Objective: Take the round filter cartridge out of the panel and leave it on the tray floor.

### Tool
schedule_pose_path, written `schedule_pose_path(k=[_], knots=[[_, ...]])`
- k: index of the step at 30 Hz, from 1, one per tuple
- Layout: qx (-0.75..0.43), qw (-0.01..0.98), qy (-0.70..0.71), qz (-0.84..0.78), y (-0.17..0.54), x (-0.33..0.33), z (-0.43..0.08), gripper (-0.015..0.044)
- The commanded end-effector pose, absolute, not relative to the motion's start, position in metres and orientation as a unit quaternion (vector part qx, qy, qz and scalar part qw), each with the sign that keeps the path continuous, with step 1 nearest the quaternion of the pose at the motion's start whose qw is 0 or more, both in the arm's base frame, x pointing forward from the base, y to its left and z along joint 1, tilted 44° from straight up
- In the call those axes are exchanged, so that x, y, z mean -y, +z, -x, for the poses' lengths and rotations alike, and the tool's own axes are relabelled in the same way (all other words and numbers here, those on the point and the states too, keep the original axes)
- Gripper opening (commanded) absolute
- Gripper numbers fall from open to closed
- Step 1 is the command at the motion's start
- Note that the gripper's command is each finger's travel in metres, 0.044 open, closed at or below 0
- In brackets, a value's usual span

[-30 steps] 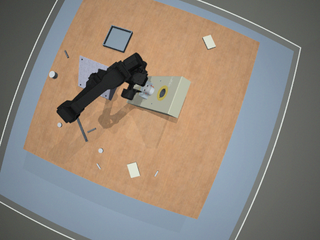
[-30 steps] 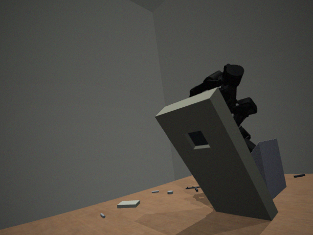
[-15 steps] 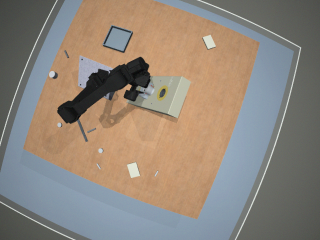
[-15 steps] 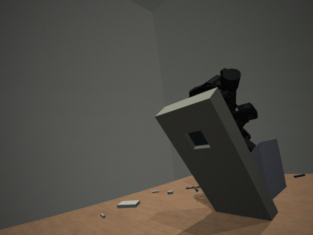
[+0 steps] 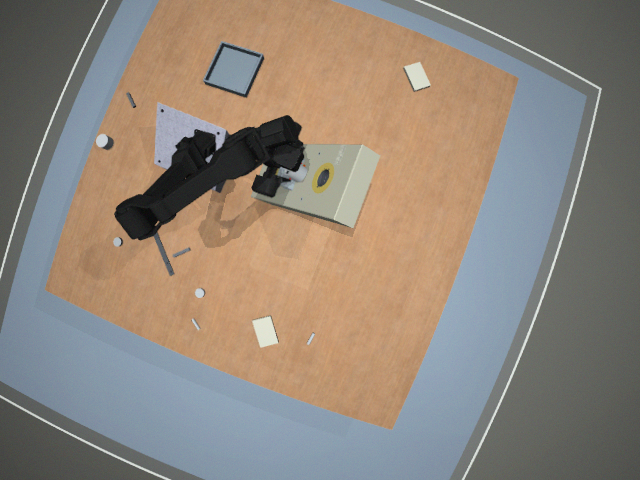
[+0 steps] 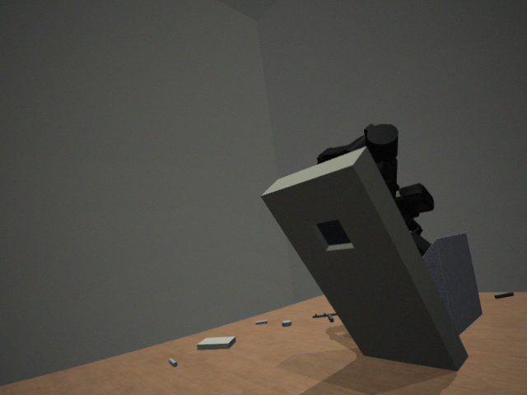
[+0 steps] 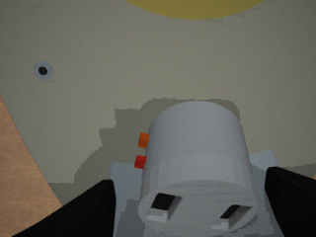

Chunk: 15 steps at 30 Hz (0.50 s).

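Observation:
The pale service panel (image 5: pixel 345 170) (image 6: pixel 361 281) (image 7: pixel 99 39) stands tilted, with an empty dark opening inside its yellow ring (image 5: pixel 319 190) (image 7: pixel 197 11). The grey round cartridge (image 5: pixel 298 173) (image 7: pixel 197 143) is out of the opening, lying at the light blue-grey ledge (image 7: pixel 120 173) low on the panel. Its face with two slots points toward the wrist camera; orange and red tabs show on its side. My gripper (image 5: pixel 294 172) (image 7: pixel 193 186) is open, with one finger on each side of the cartridge and visible gaps. The tray (image 5: pixel 235 69) is empty. In the exterior view the panel hides the cartridge and fingertips.
A speckled grey block (image 5: pixel 173 134) (image 6: pixel 459 276) stands beside the arm, behind the panel. Pale flat blocks (image 5: pixel 416 76) (image 5: pixel 265 331), a grey cylinder (image 5: pixel 103 141), dark bars (image 5: pixel 164 254) and small pegs lie about the wooden table.

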<state>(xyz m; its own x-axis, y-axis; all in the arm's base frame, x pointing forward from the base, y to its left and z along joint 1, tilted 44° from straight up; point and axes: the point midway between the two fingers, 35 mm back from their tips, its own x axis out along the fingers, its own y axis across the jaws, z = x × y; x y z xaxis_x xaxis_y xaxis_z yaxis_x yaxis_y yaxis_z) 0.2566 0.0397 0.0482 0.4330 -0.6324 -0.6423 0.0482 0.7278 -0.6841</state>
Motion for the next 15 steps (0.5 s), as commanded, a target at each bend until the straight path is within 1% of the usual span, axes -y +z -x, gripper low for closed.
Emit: schedule_pose_path(k=[1,3,15], knots=[[-0.488,0.789,-0.217,0.305,0.0444,-0.0338,-0.2570,0.0305],[-0.488,0.789,-0.217,0.305,0.0443,-0.0336,-0.2570,0.0305],[-0.487,0.791,-0.216,0.300,0.0463,-0.0369,-0.2576,0.0225]])
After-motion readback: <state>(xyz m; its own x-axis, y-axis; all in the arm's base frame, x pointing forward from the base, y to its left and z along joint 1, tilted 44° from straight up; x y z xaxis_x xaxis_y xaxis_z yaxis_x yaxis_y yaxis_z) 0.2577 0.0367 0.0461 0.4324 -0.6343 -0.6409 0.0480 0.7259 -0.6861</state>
